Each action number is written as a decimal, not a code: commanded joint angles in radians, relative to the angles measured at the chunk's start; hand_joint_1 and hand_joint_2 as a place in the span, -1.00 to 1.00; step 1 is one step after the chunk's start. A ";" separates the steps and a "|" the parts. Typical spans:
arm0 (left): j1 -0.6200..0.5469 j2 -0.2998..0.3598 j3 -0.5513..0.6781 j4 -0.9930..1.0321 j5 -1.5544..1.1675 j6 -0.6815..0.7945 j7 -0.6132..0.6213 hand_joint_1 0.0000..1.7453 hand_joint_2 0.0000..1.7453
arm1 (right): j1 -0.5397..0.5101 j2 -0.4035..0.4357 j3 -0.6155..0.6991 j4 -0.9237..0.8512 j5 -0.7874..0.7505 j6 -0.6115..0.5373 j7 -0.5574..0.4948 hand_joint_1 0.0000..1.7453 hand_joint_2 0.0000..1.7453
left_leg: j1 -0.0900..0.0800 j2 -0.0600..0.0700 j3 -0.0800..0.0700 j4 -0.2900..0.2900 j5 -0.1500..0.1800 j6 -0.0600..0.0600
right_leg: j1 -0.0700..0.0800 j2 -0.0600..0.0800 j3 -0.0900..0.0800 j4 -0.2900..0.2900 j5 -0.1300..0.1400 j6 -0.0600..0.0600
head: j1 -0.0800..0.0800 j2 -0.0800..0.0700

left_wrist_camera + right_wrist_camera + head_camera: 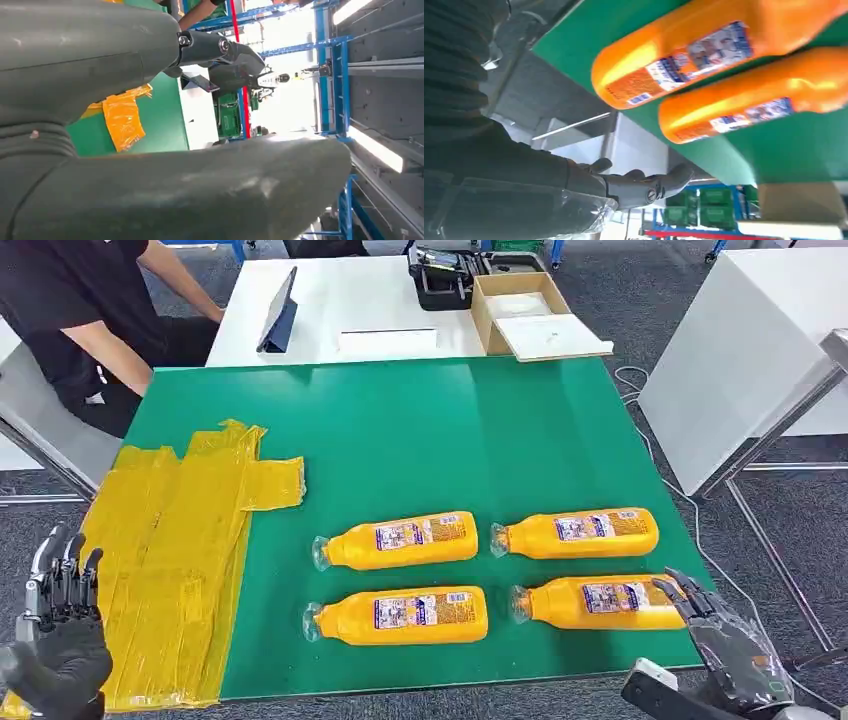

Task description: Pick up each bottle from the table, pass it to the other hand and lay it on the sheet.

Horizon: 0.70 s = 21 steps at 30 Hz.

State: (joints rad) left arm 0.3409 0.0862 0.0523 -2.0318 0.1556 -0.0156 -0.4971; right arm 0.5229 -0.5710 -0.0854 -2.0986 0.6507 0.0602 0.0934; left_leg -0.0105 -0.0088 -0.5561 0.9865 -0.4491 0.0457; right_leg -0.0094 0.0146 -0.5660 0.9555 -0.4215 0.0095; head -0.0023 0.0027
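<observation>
Both hands sit at the near edge of the green surface: left hand raised beside the yellow sheet, fingers apart, holding nothing; right hand open too, fingertips just beside the base of the near-right bottle. Four orange bottles lie on their sides right of the sheet: near-left, near-right, far-left, far-right. None lies on the sheet.
</observation>
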 commanded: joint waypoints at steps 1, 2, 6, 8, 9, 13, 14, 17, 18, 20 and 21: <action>-0.061 0.019 -0.032 0.085 0.012 -0.011 0.007 -1.00 -1.00 | -0.151 0.001 0.050 0.170 0.056 0.080 0.035 -1.00 1.00 | 0.000 0.001 0.003 -0.002 0.000 -0.003 | 0.000 0.000 0.003 -0.003 0.001 -0.001 | 0.000 0.000; -0.066 0.017 -0.033 0.086 0.012 -0.012 0.010 -1.00 -1.00 | -0.164 0.008 0.060 0.182 0.073 0.091 0.043 -1.00 1.00 | 0.000 0.002 0.005 -0.003 0.000 -0.005 | 0.000 0.000 0.005 -0.003 0.001 -0.001 | 0.000 0.000; -0.053 0.009 -0.022 0.072 0.011 -0.006 0.016 -1.00 -1.00 | -0.211 0.018 0.073 0.227 0.111 0.115 0.059 -1.00 1.00 | 0.000 0.002 0.004 -0.002 0.001 -0.002 | 0.001 0.000 0.003 -0.003 0.001 -0.001 | 0.000 0.000; -0.044 0.006 -0.017 0.063 0.011 -0.006 0.017 -1.00 -1.00 | -0.222 0.023 0.073 0.236 0.126 0.119 0.060 -1.00 1.00 | 0.000 0.003 0.005 -0.002 0.000 -0.003 | 0.001 0.001 0.005 -0.003 0.001 -0.001 | 0.000 0.000; -0.038 0.001 -0.011 0.058 0.012 -0.005 0.017 -1.00 -1.00 | -0.230 0.031 0.071 0.245 0.134 0.125 0.058 -1.00 1.00 | 0.000 0.003 0.005 -0.002 0.000 -0.003 | 0.001 0.001 0.004 -0.002 0.001 -0.001 | 0.000 0.000; -0.016 -0.018 0.007 0.037 0.006 0.002 0.016 -1.00 -1.00 | -0.284 0.068 0.084 0.295 0.183 0.152 0.040 -1.00 1.00 | 0.001 0.003 0.004 -0.001 0.000 -0.002 | 0.001 0.001 0.003 -0.002 0.001 -0.001 | 0.000 0.000; -0.012 -0.024 0.012 0.031 0.004 0.004 0.016 -1.00 -1.00 | -0.305 0.083 0.089 0.309 0.203 0.157 0.035 -1.00 1.00 | 0.000 0.005 0.006 -0.002 0.000 -0.003 | 0.001 0.001 0.005 -0.003 0.001 -0.001 | 0.000 0.000; -0.002 -0.046 0.032 0.007 -0.008 0.009 0.022 -1.00 -1.00 | -0.386 0.121 0.123 0.364 0.246 0.191 0.027 -1.00 1.00 | 0.001 0.007 0.005 -0.002 0.000 -0.004 | 0.001 0.004 0.005 -0.003 0.002 -0.001 | 0.000 0.000; 0.002 -0.052 0.039 0.001 -0.010 0.009 0.024 -1.00 -1.00 | -0.410 0.133 0.133 0.381 0.256 0.203 0.026 -1.00 1.00 | 0.002 0.007 0.004 -0.002 0.000 -0.003 | 0.001 0.004 0.004 -0.003 0.002 -0.001 | 0.000 0.000; 0.007 -0.061 0.052 -0.009 -0.014 0.008 0.027 -1.00 -1.00 | -0.448 0.144 0.157 0.413 0.283 0.226 0.024 -1.00 1.00 | 0.002 0.008 0.005 -0.002 0.000 -0.004 | 0.001 0.005 0.004 -0.003 0.002 -0.001 | 0.000 0.000; 0.010 -0.066 0.059 -0.014 -0.015 0.007 0.028 -1.00 -1.00 | -0.469 0.154 0.169 0.435 0.292 0.238 0.021 -1.00 1.00 | 0.001 0.009 0.005 -0.002 0.000 -0.005 | 0.001 0.005 0.005 -0.003 0.002 -0.001 | 0.000 0.000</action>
State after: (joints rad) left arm 0.3306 0.0786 0.0576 -2.0291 0.1514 -0.0107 -0.4822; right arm 0.2329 -0.5287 -0.0171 -1.8570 0.8939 0.2461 0.1286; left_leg -0.0101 -0.0062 -0.5558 0.9866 -0.4486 0.0459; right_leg -0.0095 0.0151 -0.5652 0.9556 -0.4211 0.0096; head -0.0023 0.0027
